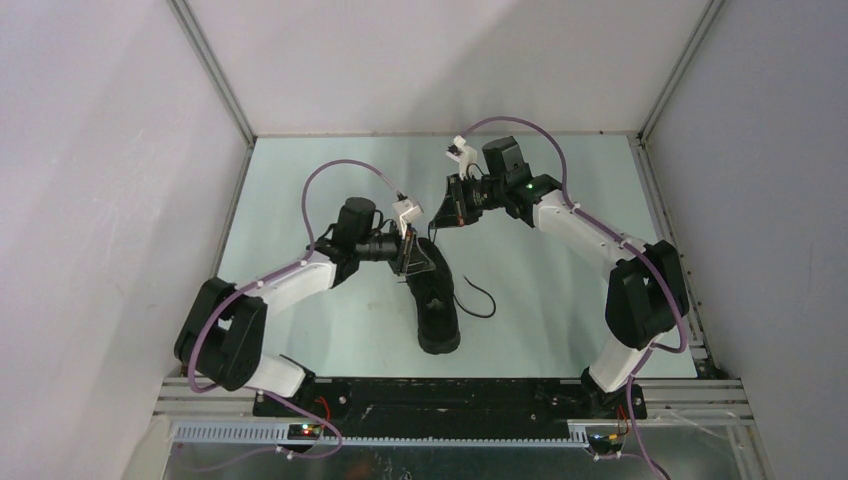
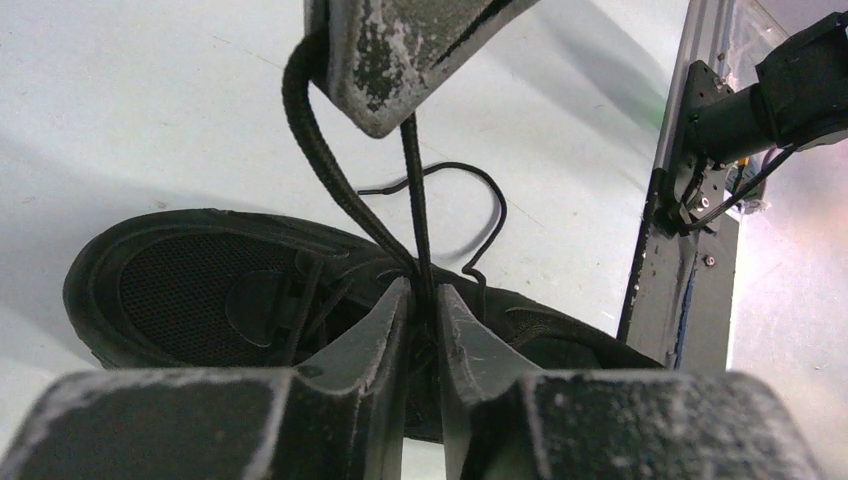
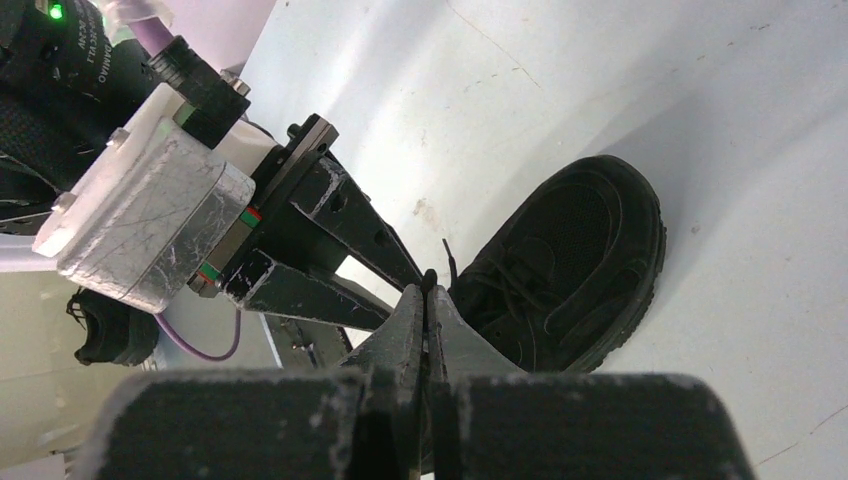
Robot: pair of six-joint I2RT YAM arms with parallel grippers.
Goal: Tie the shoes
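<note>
Both your left gripper (image 2: 423, 300) and right gripper (image 3: 428, 297) pinch the limp, slippery laces (image 2: 320, 162) above the black sneaker (image 2: 170, 290); hold them close to its eyelets.

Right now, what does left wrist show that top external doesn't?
Left wrist only: the lace running up from the sneaker, through the left gripper, to the shut right gripper.
Top external only: the left arm and right arm whole.
Both: sneaker, both grippers, the loose lace end curled on the table.
</note>
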